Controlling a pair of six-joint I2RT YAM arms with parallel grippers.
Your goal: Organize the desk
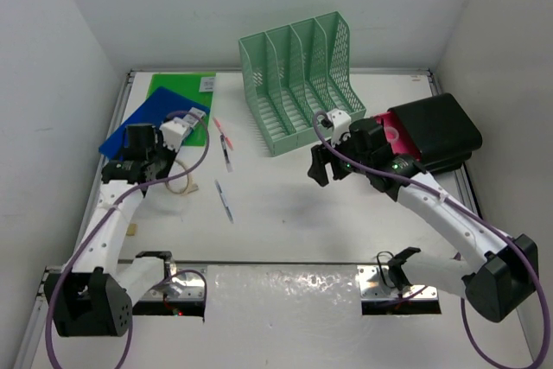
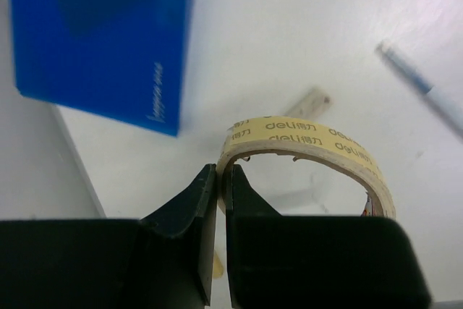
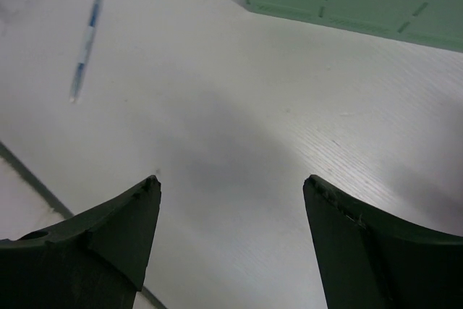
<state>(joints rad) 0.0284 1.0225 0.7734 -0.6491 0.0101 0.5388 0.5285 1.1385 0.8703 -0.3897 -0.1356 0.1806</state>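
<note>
We see the left gripper [image 2: 221,176] clamped on the wall of a yellowish tape roll [image 2: 311,139], near a blue notebook [image 2: 101,34]. The right gripper [image 3: 231,186] hangs empty, jaws spread wide, above the desk [image 1: 285,231]. This white tabletop lies beneath both arms, with a mint-green file rack [image 1: 302,79] at its far side.

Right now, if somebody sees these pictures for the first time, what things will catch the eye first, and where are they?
The mint-green file rack at the far middle of the desk stands out first. Next, the left gripper is shut on the wall of a yellowish tape roll, near a blue folder at the far left. The right gripper hangs open over bare desk near the rack.
</note>
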